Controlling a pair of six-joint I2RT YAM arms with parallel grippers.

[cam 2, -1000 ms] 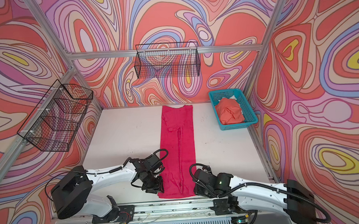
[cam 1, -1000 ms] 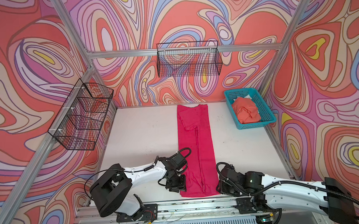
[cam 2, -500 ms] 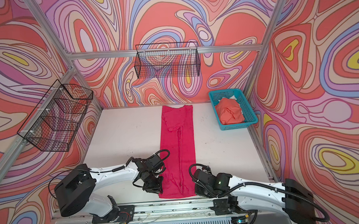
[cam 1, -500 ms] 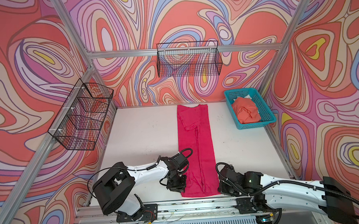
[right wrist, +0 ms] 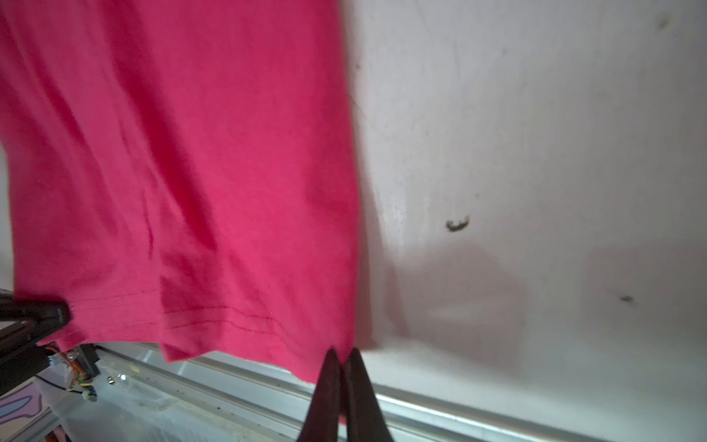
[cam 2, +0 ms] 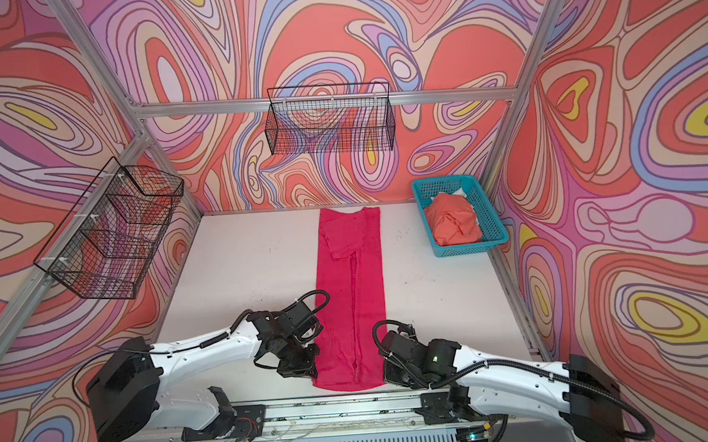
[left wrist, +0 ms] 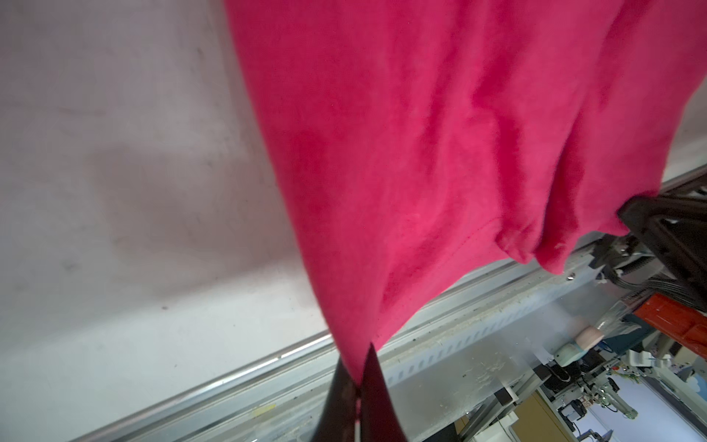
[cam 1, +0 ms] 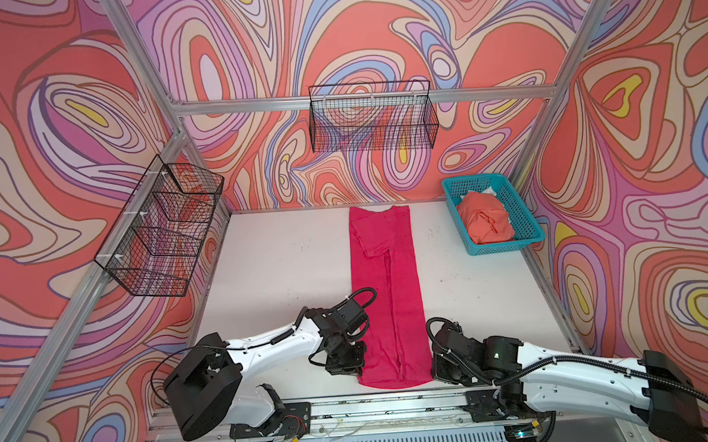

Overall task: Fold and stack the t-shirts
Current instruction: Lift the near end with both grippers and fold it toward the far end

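A magenta t-shirt (cam 1: 389, 295) is lying as a narrow strip down the frame's centre, bare white table (cam 1: 288, 267) flanking both sides. The left gripper (left wrist: 357, 367) and right gripper (right wrist: 343, 356) are pinching its bottom hem corners at lower centre.

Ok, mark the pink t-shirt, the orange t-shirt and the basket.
pink t-shirt (cam 1: 394, 299): in a top view, its middle
orange t-shirt (cam 1: 485, 223): in a top view, its middle
teal basket (cam 1: 505, 246): in a top view, near wall

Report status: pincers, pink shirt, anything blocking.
Left pincer shut on pink shirt, near hem corner. Right pincer shut on opposite corner. Orange shirt in teal basket; nothing in the way.
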